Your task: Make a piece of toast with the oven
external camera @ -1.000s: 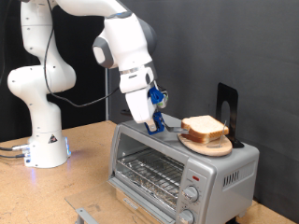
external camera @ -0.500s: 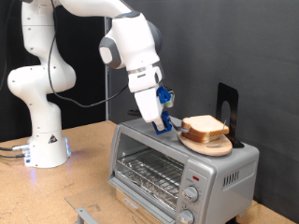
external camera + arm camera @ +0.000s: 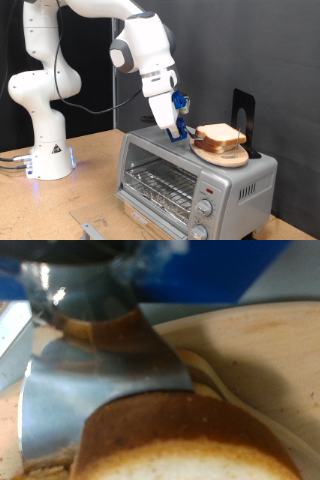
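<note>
Claw (image 3: pixel 178 132) sits low over the oven (image 3: pixel 195 178) roof, tipped at a slant, fingertips right at the ext. view's left edge of the bread stack (image 3: pixel 219 139). Claw is clenched on the metal spatula.

Bread stack lies on a round wooden plate (image 3: pixel 222 156) on top of the oven, toward the ext. view's right. No single slice is set apart from the stack that I can pick out; nothing visible on the wire rack (image 3: pixel 160 185) inside the oven. Oven door is open. Knobs (image 3: pixel 204 208) run down the oven's front at the ext. view's right. A dark upright stand (image 3: pixel 242 118) is just behind the plate.

Wrist view: brown crust (image 3: pixel 180 432) fills the near foreground, a metal spatula (image 3: pixel 100 380) just beside it, pale plate rim (image 3: pixel 265 350) curving beyond. Whether the spatula touches the crust is unclear.

Oven stands on the wooden bench (image 3: pixel 60 205); arm base (image 3: pixel 45 150) is mounted at the ext. view's left, well apart from the oven.
</note>
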Controlling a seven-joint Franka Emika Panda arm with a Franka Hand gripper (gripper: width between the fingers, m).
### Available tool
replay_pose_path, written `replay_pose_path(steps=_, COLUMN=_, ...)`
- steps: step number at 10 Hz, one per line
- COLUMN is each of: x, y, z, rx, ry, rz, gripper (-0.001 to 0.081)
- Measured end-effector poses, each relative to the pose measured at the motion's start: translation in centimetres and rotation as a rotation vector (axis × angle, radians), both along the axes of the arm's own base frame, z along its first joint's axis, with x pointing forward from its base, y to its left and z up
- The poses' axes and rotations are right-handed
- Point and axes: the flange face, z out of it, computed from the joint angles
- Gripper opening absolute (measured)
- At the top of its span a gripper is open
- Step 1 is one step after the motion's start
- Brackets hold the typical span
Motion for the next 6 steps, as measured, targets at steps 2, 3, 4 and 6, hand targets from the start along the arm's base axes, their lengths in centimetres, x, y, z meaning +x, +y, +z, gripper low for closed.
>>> replay_pose_path(steps=2, x=0.1, y=-0.1, z=-0.2, rx=0.026, ry=-0.006, rz=-0.004, gripper=0.0397)
replay_pose_path(steps=3, x=0.2, y=-0.2, z=-0.5, rx=0.050, ry=-0.014, rz=-0.003, gripper=0.0397)
replay_pose_path(steps=4, x=0.3, y=-0.2, z=-0.8, rx=0.076, ry=-0.021, rz=0.003, gripper=0.0397)
replay_pose_path(steps=6, x=0.3, y=-0.2, z=-1.1, rx=0.096, ry=-0.031, rz=0.009, gripper=0.0397)
